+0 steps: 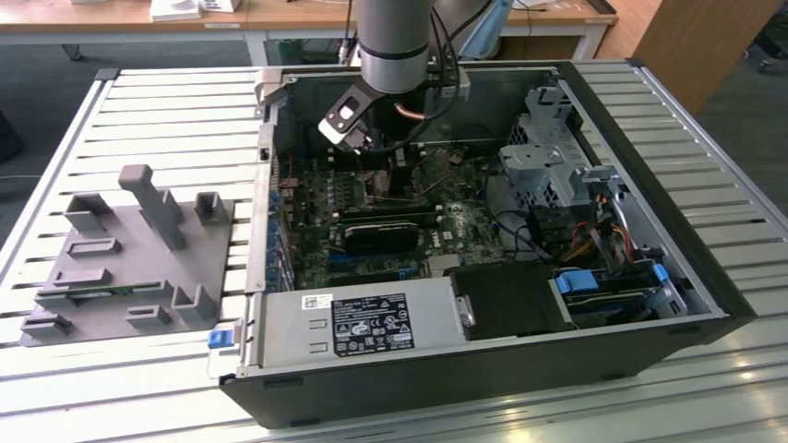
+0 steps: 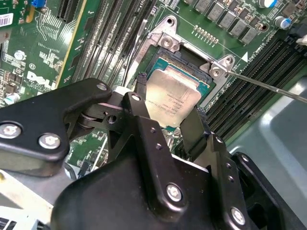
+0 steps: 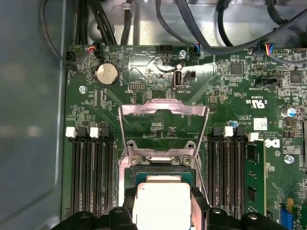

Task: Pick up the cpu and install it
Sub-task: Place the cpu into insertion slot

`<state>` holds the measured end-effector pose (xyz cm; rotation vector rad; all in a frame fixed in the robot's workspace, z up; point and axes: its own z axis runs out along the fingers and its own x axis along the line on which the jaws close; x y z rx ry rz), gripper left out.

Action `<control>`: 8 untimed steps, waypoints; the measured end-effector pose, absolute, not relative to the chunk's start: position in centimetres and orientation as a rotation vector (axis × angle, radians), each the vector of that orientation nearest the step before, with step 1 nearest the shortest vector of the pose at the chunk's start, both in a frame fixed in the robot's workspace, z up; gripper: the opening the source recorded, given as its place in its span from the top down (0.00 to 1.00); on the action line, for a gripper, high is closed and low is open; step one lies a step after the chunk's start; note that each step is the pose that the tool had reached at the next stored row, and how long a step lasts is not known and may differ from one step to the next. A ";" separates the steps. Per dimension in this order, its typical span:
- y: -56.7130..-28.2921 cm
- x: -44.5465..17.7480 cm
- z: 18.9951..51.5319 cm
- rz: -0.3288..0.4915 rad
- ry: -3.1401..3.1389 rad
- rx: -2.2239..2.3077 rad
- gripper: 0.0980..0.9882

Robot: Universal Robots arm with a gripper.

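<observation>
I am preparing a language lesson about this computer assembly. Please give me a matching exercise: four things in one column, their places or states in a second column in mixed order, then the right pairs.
Things:
1. cpu
2. grey tray
3. round battery
4. metal socket frame

Places or states:
A. swung open, away from the socket
B. on the slatted table, beside the computer case
C. held by the gripper, over the socket
D. set flat in the green board

Pairs: 1-C, 2-B, 3-D, 4-A.
</observation>
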<state>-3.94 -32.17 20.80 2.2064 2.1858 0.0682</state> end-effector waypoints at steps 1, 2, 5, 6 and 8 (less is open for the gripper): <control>-32.2 -4.0 20.7 0.068 2.185 2.207 0.51; -32.2 -4.0 20.7 0.068 2.185 2.207 0.51; -32.2 -4.0 20.5 0.068 2.183 2.209 0.51; -32.2 -4.0 20.5 0.068 2.182 2.210 0.51; -32.2 -4.0 20.4 0.068 2.180 2.212 0.51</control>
